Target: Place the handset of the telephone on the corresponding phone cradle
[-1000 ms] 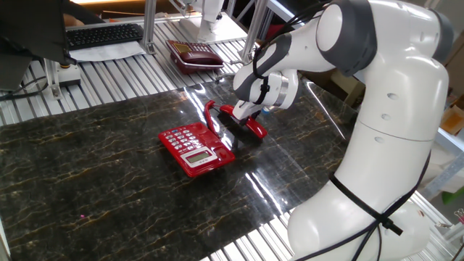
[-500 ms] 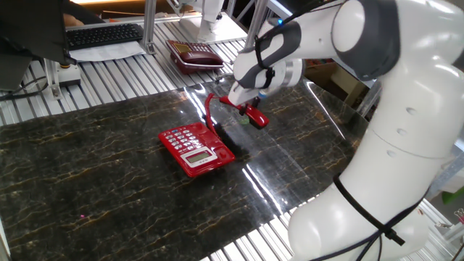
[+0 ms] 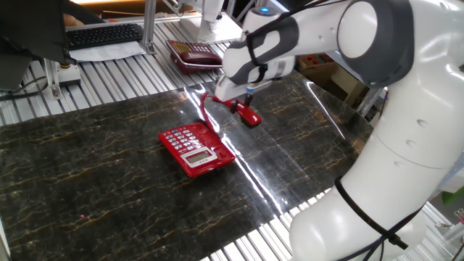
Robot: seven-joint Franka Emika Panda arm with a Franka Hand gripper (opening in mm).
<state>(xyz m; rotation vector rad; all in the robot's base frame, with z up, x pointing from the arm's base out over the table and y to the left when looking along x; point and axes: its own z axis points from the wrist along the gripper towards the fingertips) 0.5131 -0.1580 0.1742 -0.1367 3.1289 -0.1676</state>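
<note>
Fixed view. You are seeing the handset (image 3: pixel 243 112) hanging clear of the bench (image 3: pixel 109 167), up and to the right of the telephone (image 3: pixel 196 148). Its long axis is running from upper left to lower right, with the lower-right end showing as a rounded red lobe and the upper-left end hiding under the arm. The pincer (image 3: pixel 235 96) is clamping the handset around its middle; its dark fingers are showing on both sides of it. The red cord (image 3: pixel 208 113) is trailing from the handset down toward the far edge of the telephone. The telephone is lying keypad-up on the dark marbled sheet, and the phone cradle (image 3: pixel 220 148), the strip along its right side, is standing uncovered. Beyond the sheet, a dark maroon phone (image 3: pixel 194 54) is resting on the ribbed metal surface, well apart from the handset. A black keyboard (image 3: pixel 105 33) is sitting at the far left.
</note>
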